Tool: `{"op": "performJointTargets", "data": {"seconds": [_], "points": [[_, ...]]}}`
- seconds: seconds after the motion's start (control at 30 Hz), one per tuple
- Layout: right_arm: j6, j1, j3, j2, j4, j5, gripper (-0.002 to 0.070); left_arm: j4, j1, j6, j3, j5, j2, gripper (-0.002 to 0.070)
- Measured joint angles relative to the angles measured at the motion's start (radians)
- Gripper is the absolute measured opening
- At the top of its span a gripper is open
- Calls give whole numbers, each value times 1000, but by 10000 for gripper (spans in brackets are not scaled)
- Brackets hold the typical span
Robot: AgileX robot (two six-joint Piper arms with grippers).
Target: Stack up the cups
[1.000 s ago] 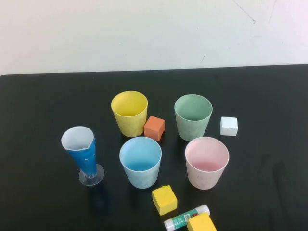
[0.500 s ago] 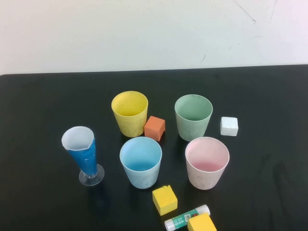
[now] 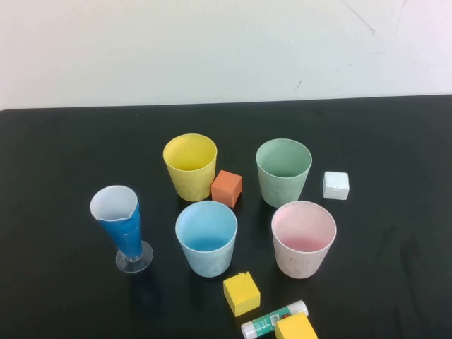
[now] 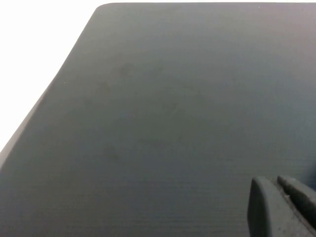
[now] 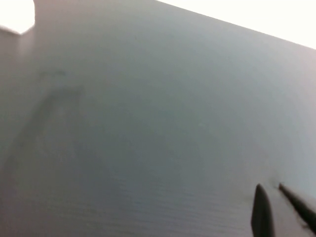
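Four cups: yellow cup (image 3: 190,166), green cup (image 3: 283,171), blue cup (image 3: 206,236), pink cup (image 3: 304,238) unmoved, unstacked on counter (image 3: 56,176).
Left tool (image 4: 282,207): pinched shut, empty, parked over bare counter.
Right tool (image 5: 280,207): likewise shut, empty.
Meaning: stacking not begun.

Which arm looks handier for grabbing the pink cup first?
Probably right: the pink cup stands on the robot's right. Both the left gripper and right gripper are shut over bare table.

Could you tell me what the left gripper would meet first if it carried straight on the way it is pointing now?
Probably only the bare black table. The left gripper, shut, shows at the edge of its wrist view with nothing but tabletop ahead, though depth is hard to judge. No cup appears in that view.
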Motion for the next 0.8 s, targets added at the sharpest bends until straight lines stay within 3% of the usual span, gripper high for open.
{"op": "performJointTargets", "data": {"seconds": [0.27, 0.33, 0.43, 0.67, 0.8], "points": [[64, 0, 0, 0, 268, 0, -3, -7, 0, 0, 0, 0, 0, -2], [69, 0, 0, 0, 348, 0, -3, -69, 0, 0, 0, -15, 0, -2], [93, 0, 0, 0, 506, 0, -3, -295, 0, 0, 3, -35, 0, -2], [141, 0, 0, 0, 830, -28, -3, -1064, 0, 0, 3, -115, 0, -2], [121, 0, 0, 0, 860, -74, -3, -1247, 0, 0, 3, -185, 0, -2]]}}
